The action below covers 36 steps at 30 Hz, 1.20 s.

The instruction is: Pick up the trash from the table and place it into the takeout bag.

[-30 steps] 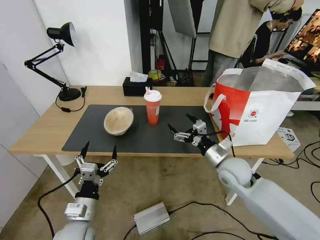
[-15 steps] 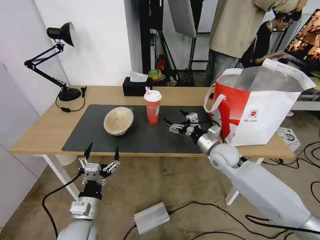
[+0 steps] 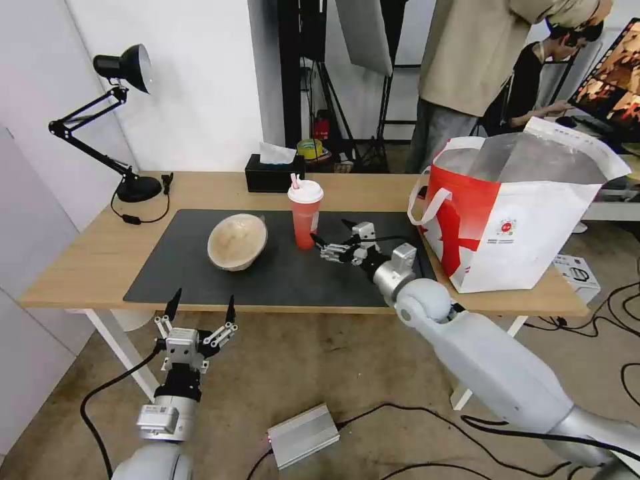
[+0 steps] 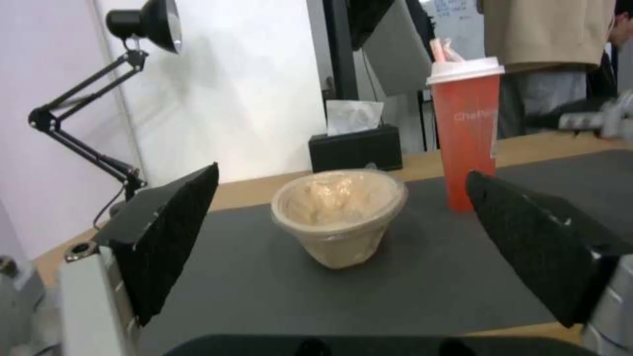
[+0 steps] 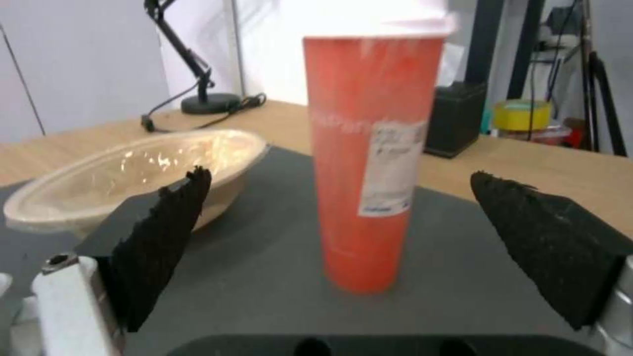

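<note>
Head view: the right claw [image 3: 331,241] hangs over the dark mat [image 3: 280,273], fingers spread wide, tips just beside the red drink cup [image 3: 305,215] at its 3 o'clock, not touching. The cup stands upright on the mat, mid-surface. At the cup's 9 o'clock the beige pulp bowl [image 3: 237,241] stands upright on its base. The takeout bag [image 3: 520,220] stands open at the surface's [image 3: 87,257] right end, well apart from the cup. The left claw [image 3: 198,308] waits below the near edge, fingers apart, holding nothing.

Left wrist view: the left claw [image 4: 343,237] gapes wide, the pulp bowl [image 4: 339,216] framed between its fingers farther off, the cup [image 4: 467,133] behind the bowl.

Right wrist view: the right claw [image 5: 349,247] is open, the cup [image 5: 369,158] dead centre between both pads, clear of each. The bowl [image 5: 132,180] lies beyond one finger.
</note>
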Motion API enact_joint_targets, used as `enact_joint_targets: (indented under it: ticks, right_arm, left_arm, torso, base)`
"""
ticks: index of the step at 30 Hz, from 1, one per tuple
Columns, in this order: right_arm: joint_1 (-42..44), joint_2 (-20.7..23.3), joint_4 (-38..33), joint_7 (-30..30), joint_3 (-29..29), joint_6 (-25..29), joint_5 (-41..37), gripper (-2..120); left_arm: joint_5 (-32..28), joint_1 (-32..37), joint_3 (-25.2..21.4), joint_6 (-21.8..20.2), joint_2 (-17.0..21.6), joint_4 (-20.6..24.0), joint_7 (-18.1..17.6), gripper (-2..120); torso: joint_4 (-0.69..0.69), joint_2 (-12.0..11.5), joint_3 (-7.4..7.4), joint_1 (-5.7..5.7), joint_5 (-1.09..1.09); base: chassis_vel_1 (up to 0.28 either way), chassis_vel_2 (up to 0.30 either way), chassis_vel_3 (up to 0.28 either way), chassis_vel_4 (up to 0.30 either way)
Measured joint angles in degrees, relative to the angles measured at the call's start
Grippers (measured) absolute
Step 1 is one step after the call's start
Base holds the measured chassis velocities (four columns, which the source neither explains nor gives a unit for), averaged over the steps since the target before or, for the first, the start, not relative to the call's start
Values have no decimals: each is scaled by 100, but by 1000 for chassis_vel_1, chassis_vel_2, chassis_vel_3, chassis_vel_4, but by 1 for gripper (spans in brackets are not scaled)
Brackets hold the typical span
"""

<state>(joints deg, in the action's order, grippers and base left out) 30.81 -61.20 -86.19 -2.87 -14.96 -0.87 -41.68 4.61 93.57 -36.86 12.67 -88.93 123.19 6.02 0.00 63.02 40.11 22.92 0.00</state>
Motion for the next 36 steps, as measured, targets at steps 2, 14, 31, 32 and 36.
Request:
enact_joint_targets:
  ticks: [2,14,31,32,36]
  right_arm:
    - [-35,-82,98,0,-38,-9,52,100]
    - [-240,-415,574,1,-170,-11,191,100]
    - [-492,-845,1467,-45,-105,161,448,100]
    - [-492,-845,1467,-45,-105,161,448,100]
    - [-569,-979,1738,-145,-35,199,481,100]
  left_arm:
    - [-22,2,-5,1,16,23,2,100]
    - [-204,4,-99,7,130,51,6,100]
    - [-236,-12,-97,27,118,-2,12,100]
    - [-236,-12,-97,27,118,-2,12,100]
    - [-244,-29,-130,27,124,-39,13,100]
  torso:
    - [-1,0,0,0,0]
    - [0,0,0,0,-1]
    - [-1,0,0,0,0]
    - [-1,0,0,0,0]
    - [-1,0,0,0,0]
  base:
    - [0,0,0,0]
    - [0,0,0,0]
    - [0,0,0,0]
    - [0,0,0,0]
    - [0,0,0,0]
